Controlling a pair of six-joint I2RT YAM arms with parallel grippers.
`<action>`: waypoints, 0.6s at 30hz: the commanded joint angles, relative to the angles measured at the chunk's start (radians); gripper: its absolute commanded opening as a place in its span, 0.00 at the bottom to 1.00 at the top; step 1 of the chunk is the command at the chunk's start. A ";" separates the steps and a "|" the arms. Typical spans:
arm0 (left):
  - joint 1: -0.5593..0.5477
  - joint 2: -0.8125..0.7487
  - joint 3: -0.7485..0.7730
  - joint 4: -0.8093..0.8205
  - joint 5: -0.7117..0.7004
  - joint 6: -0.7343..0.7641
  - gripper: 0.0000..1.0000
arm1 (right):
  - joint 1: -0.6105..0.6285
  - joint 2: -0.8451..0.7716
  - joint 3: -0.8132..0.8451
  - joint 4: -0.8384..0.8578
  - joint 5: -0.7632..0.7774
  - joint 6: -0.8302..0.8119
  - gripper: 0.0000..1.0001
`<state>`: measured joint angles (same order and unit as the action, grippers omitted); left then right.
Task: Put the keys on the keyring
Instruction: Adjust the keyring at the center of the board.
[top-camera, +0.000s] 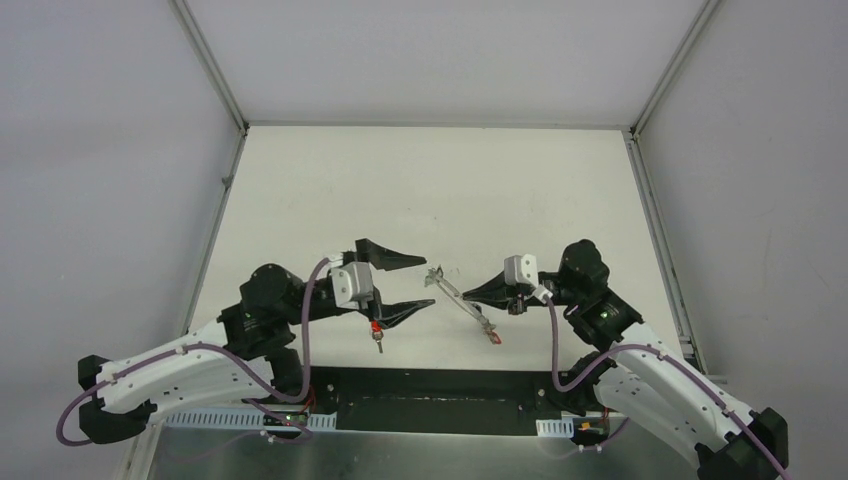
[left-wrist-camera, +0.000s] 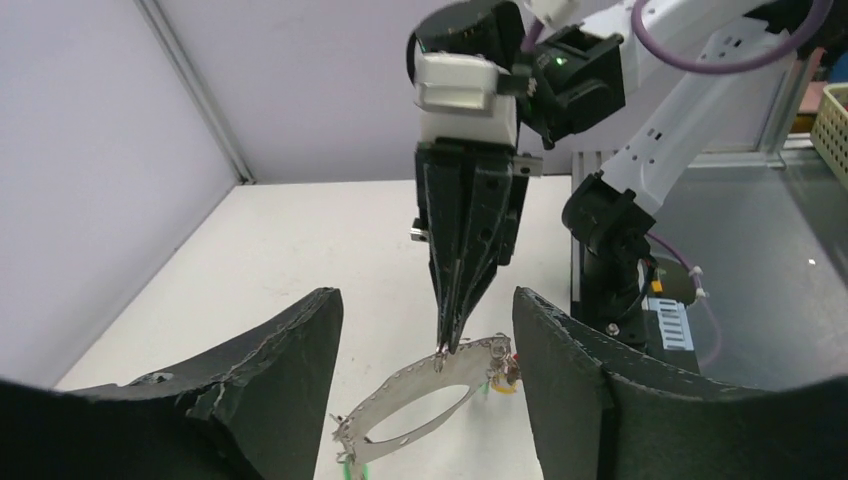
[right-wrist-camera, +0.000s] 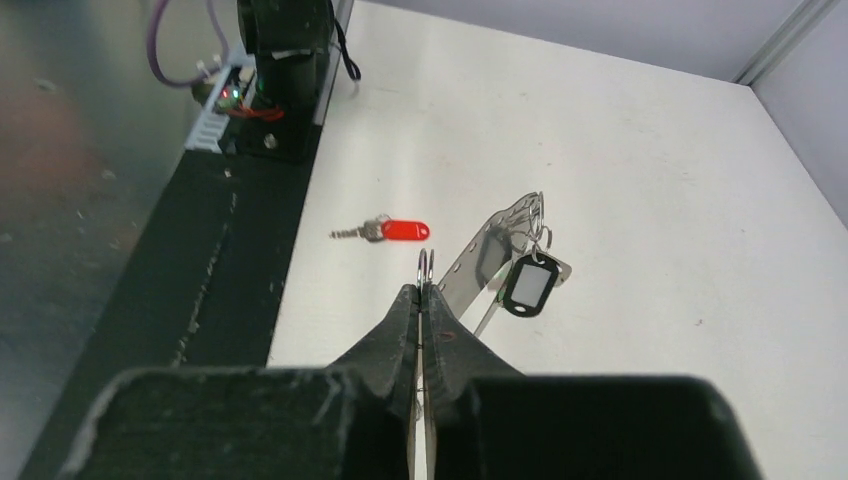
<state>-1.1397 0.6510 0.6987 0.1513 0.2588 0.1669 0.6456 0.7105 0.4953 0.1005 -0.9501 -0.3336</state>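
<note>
From above, the left gripper (top-camera: 428, 281) is holding its fingers spread just left of the keyring (top-camera: 458, 296), which the right gripper (top-camera: 470, 294) is pinching over the table (top-camera: 420, 190). The left wrist view is showing the keyring hanging between those spread fingers (left-wrist-camera: 255, 400). In the right wrist view, a red-headed key (right-wrist-camera: 395, 230) is lying near the table's near edge.

Two arms, each with one gripper: the left gripper (top-camera: 428, 281) and the right gripper (top-camera: 468, 295). One table (top-camera: 420, 190). One keyring (left-wrist-camera: 400, 385). One loose red key (right-wrist-camera: 400, 230) on the table. On the keyring, one black tag (right-wrist-camera: 530, 285), one red piece (top-camera: 495, 338) and some green pieces (left-wrist-camera: 345, 462). One small ring (right-wrist-camera: 425, 262) at the right fingertips.
</note>
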 joint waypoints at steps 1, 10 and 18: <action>-0.008 -0.049 0.043 -0.098 -0.106 -0.045 0.69 | -0.003 -0.014 0.066 -0.114 -0.006 -0.285 0.00; -0.008 0.001 0.093 -0.269 -0.470 -0.352 0.99 | -0.003 -0.016 0.072 -0.192 -0.002 -0.312 0.00; 0.068 0.234 0.263 -0.602 -0.569 -0.580 0.99 | -0.003 -0.076 0.042 -0.224 0.059 -0.193 0.00</action>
<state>-1.1217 0.8062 0.8864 -0.2584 -0.2436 -0.2485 0.6456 0.6899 0.5064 -0.1478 -0.9108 -0.5697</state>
